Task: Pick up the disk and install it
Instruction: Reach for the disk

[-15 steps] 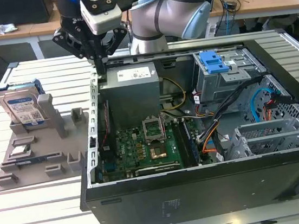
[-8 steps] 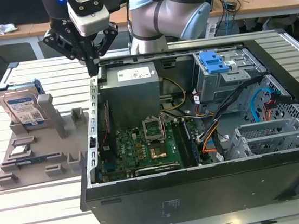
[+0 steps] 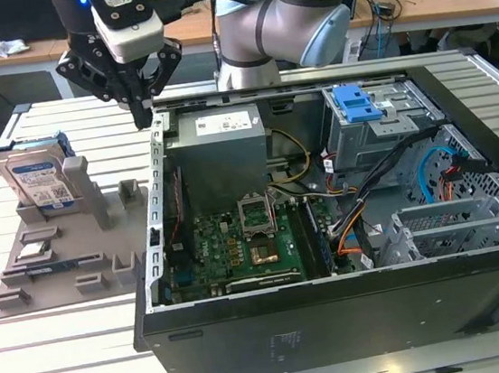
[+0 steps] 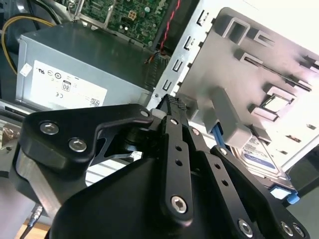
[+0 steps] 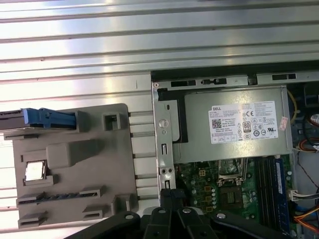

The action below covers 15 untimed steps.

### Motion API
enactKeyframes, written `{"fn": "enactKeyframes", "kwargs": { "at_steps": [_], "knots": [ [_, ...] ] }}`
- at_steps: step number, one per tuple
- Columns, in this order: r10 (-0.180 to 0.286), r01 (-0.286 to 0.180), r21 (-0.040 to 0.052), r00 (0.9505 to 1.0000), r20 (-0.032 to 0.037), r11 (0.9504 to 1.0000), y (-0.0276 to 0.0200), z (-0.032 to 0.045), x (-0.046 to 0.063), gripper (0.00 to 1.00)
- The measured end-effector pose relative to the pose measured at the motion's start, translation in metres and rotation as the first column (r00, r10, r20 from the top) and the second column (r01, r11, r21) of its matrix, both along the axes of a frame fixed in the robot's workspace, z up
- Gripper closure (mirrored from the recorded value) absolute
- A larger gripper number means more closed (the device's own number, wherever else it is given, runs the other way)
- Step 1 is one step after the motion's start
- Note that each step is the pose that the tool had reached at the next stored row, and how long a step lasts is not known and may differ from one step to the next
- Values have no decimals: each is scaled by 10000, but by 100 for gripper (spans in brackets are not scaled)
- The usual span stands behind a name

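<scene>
Overhead, the pincer (image 3: 142,116) hangs pressed together and empty — the disk (image 3: 41,183) stands in the grey holder (image 3: 68,263).

Bright light, glare on table (image 5: 199,30)

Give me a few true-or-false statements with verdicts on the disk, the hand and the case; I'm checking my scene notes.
1. The silver hard drive in its blue carrier stands upright in the grey plastic fixture. True.
2. The robot's black hand grips that drive. False: it hangs empty by the case's wall, apart from the drive.
3. The black computer case lies open, showing its green motherboard. True.
4. The drive lies inside the case. False: it is outside, at the exterior view's left.
</scene>
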State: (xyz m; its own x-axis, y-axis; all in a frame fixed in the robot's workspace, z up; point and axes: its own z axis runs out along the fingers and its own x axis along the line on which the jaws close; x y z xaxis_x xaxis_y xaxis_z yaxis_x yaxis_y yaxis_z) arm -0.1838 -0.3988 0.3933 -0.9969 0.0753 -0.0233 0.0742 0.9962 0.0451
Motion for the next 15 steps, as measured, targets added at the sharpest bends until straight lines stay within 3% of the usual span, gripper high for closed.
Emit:
{"fn": "enactKeyframes", "kwargs": {
  "at_steps": [15],
  "knots": [
    [-1,1,0,10000,0,10000,0,0,-292,89]
  ]
}}
